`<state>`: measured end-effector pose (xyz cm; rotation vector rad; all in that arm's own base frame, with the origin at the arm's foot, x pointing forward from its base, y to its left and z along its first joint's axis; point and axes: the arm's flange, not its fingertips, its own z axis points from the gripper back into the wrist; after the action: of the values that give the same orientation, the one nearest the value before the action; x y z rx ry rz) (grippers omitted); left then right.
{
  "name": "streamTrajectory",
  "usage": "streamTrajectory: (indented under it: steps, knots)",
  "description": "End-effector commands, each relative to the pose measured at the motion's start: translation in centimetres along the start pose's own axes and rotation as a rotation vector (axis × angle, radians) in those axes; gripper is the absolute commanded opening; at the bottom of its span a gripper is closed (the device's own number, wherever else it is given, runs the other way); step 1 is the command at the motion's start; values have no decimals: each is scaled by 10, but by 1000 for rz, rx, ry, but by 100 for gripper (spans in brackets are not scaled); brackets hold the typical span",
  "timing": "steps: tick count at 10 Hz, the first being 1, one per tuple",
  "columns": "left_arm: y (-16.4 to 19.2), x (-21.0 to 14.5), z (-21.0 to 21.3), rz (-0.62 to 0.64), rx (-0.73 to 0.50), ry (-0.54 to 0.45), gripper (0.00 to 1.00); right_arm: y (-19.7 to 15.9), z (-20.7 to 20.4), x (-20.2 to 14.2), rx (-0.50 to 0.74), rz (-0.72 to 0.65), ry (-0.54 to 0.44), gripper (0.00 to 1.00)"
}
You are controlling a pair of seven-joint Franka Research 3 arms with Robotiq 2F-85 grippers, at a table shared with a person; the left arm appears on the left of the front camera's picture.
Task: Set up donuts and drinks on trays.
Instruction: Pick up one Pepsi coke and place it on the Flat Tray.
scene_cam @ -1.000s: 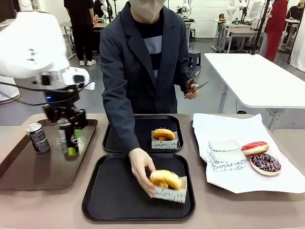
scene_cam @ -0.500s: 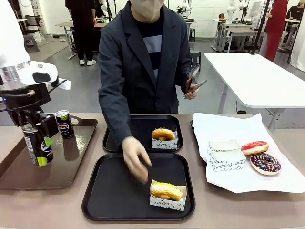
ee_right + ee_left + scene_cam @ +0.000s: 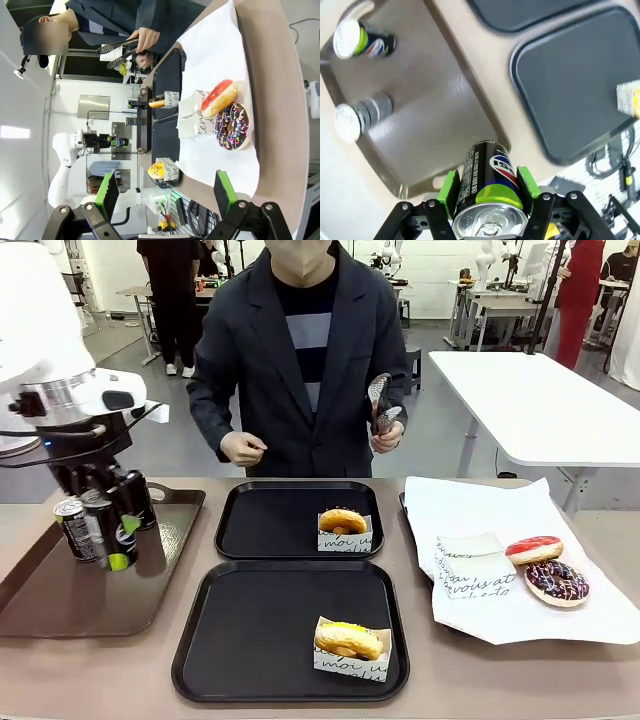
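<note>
Left pincer (image 3: 489, 186) is clamped on a slim dark soda can with a Pepsi logo and green band (image 3: 487, 167), green pads on both sides. In the front view it hangs over the brown handled plastic tray (image 3: 60, 605), just beside a loose silver-topped can (image 3: 72, 528). Can't tell if the held can's base touches the tray. The left wrist view shows two loose cans on that tray, a green-marked can (image 3: 364, 42) and a blurred can (image 3: 359, 116).

Right pincer (image 3: 165, 200) has its fingers apart with nothing between them.

Room: a strip of bare counter (image 3: 500, 680) separates the brown tray from the two black trays, which sit almost rim to rim.
- The near black rectangular plastic tray (image 3: 250, 640) is bare except at its front-right corner. There sits a yellow-glazed ring donut in a white printed paper tray (image 3: 347, 640).
- The far black tray (image 3: 265, 525) holds a golden-brown donut in a paper tray (image 3: 343, 522) at its right side, and the left half is free.

The white printed paper sheet (image 3: 470, 510) on the right carries a pink-glazed donut (image 3: 533, 550) just beside a chocolate sprinkled donut (image 3: 557, 582), plus empty folded paper trays (image 3: 470, 565). A dark rim shows under the sheet's left edge; the rest is hidden.

The person is at the far edge with both hands clear of the trays. One hand (image 3: 385, 438) holds black tongs (image 3: 380, 400), and the other hand (image 3: 242, 448) is loosely closed. The brown tray's left end is cut off by the frame.
</note>
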<state>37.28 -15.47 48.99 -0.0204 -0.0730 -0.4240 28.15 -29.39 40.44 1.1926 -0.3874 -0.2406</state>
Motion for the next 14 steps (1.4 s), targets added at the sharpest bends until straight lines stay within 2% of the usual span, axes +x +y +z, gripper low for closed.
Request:
streamTrajectory:
  steps: [1,4,7,9,12,14]
  knots:
    - [-17,70,-8,50,50,-43,59,1,0,0,9,4,-2,100]
    - [-44,149,-34,43,127,-57,59,1,0,0,9,4,-2,100]
    - [-67,189,-63,51,127,-88,59,1,0,0,9,4,-2,100]
    - [-74,194,-85,43,121,-109,59,1,0,0,9,4,-2,100]
    - [-81,182,-111,15,95,-160,59,1,0,0,9,4,-2,100]
    - [-83,181,-124,10,78,-142,59,1,0,0,9,4,-2,100]
